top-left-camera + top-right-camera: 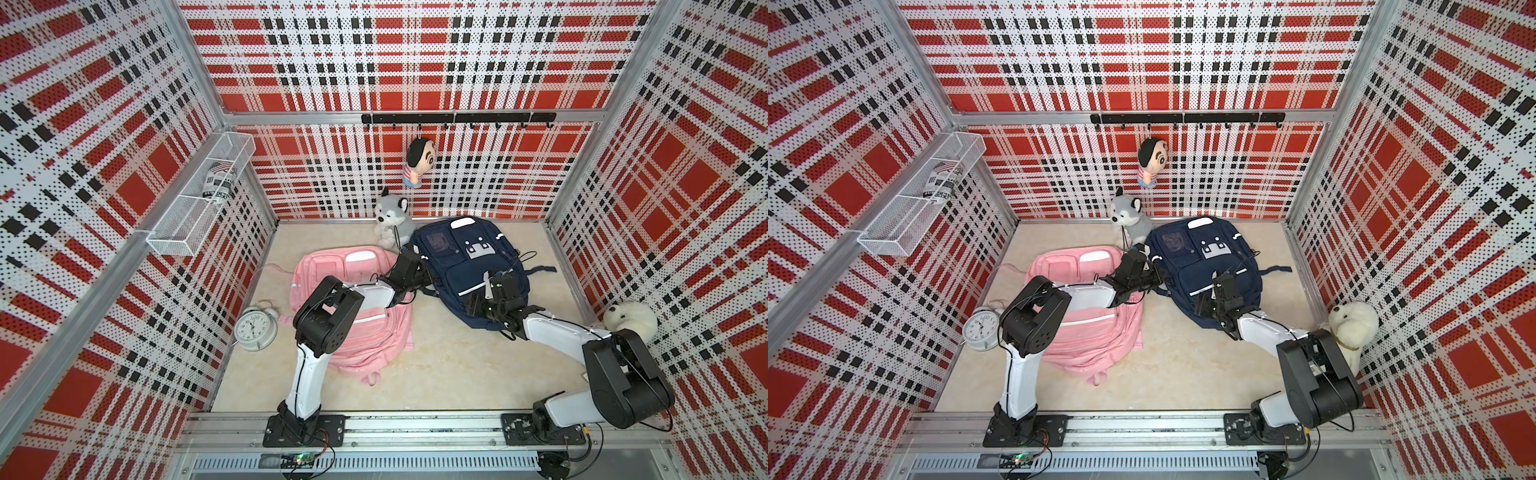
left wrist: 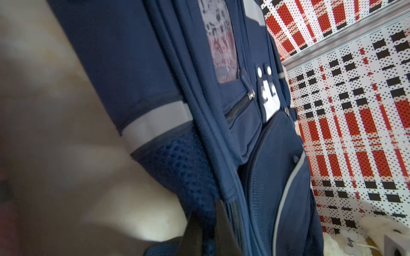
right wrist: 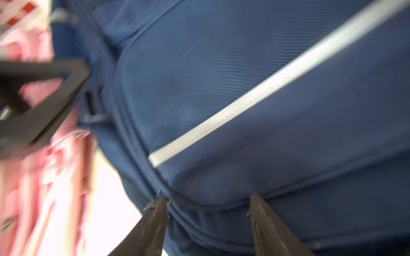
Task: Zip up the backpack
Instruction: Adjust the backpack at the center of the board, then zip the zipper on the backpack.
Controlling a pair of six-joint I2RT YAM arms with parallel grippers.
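Mostly blurred: right gripper (image 3: 207,201) jaws stand apart at the navy backpack (image 3: 244,77) seam; left gripper (image 2: 207,226) is cropped beside it, so I cannot tell its jaws.

There's the navy backpack (image 3: 221,77) filling the right wrist view: woven cloth, fine ribbed weave, soft and matt, with a smooth pale-grey strip (image 3: 255,95) stitched across it. Right pincer (image 3: 208,199) at the bottom edge, its fingers (image 3: 155,221) dark, matt, scuffed at the tips. Left wrist view, low centre: an open-knit mesh pocket (image 2: 184,168). In both top views the pink backpack (image 1: 357,336) is matt cloth too. The alarm clock (image 1: 254,327) left of it has a glossy casing, the desk (image 1: 449,365) is pale, matt and faintly mottled, and the basket (image 1: 195,208) at upper left is white wire mesh.
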